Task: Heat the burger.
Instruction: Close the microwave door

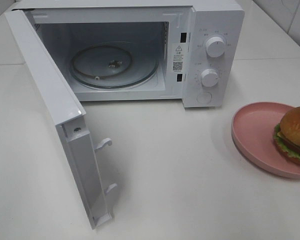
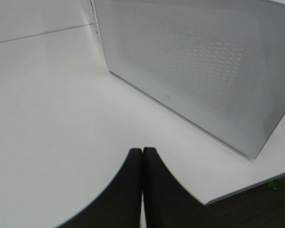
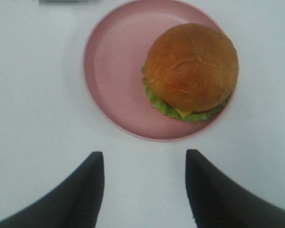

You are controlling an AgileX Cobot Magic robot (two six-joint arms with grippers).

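Observation:
The burger [image 1: 295,134] with a golden-brown bun, lettuce and cheese sits on a pink round plate [image 1: 255,131] at the right edge of the table; it also shows in the right wrist view [image 3: 191,71] on the plate [image 3: 116,66]. The white microwave [image 1: 210,30] stands at the back with its door [image 1: 55,115] swung wide open and its glass turntable [image 1: 114,67] bare. My right gripper [image 3: 145,164] is open and empty, above the table just short of the plate. My left gripper [image 2: 142,156] is shut and empty, near the door's outer face [image 2: 199,66]. Neither gripper shows in the exterior view.
The microwave has two white knobs [image 1: 216,46] on its right panel. The open door juts toward the table's front left. The table's edge and dark floor show in the left wrist view [image 2: 256,204].

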